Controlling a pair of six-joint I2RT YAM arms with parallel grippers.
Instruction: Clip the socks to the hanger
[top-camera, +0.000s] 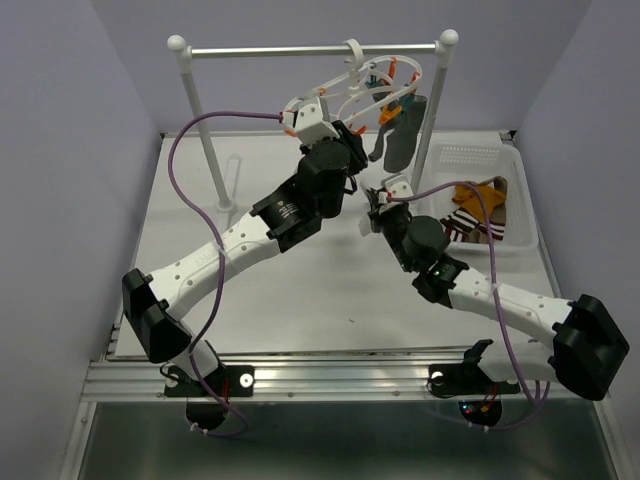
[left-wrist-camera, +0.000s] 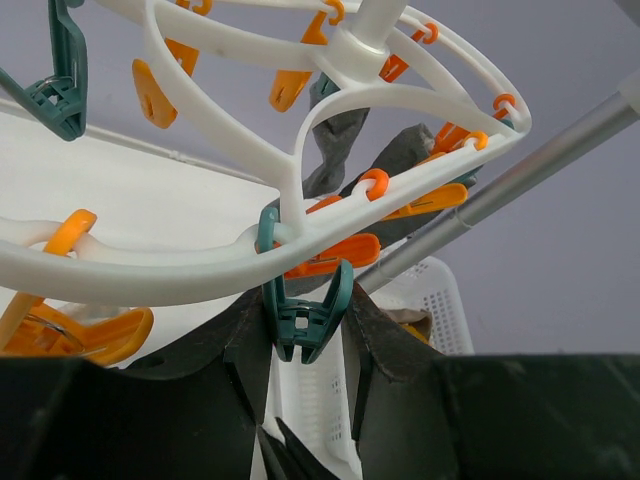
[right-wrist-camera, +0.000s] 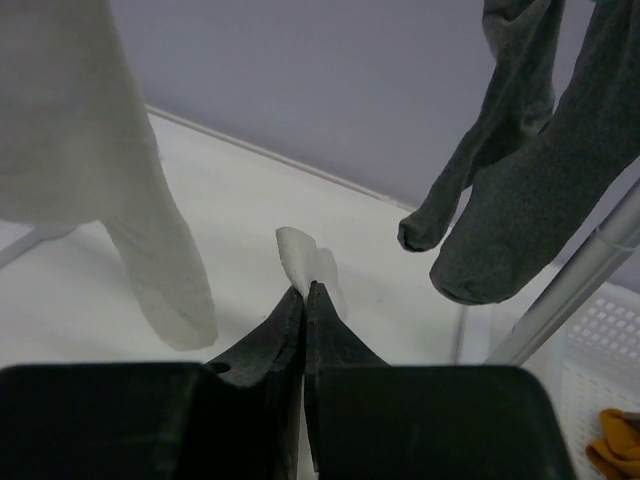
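Note:
The white hanger (top-camera: 350, 88) hangs by its hook from the metal rail, its oval rings (left-wrist-camera: 200, 265) carrying orange and teal clips. My left gripper (left-wrist-camera: 305, 297) is raised to the ring, its fingers pressed on either side of a teal clip (left-wrist-camera: 300, 325). In the top view the left gripper (top-camera: 305, 120) sits at the hanger's left end. My right gripper (right-wrist-camera: 303, 290) is shut on the edge of a white sock (right-wrist-camera: 300, 255) below the hanger, right gripper (top-camera: 378, 207). Two grey socks (right-wrist-camera: 520, 180) hang clipped at the right, and a pale sock (right-wrist-camera: 110, 170) hangs at the left.
The rail stand (top-camera: 310, 48) spans the back, with one post (right-wrist-camera: 580, 280) close to the right of the grey socks. A white perforated basket (top-camera: 525, 215) at the right holds mustard and striped socks (top-camera: 478, 207). The walls close in on both sides.

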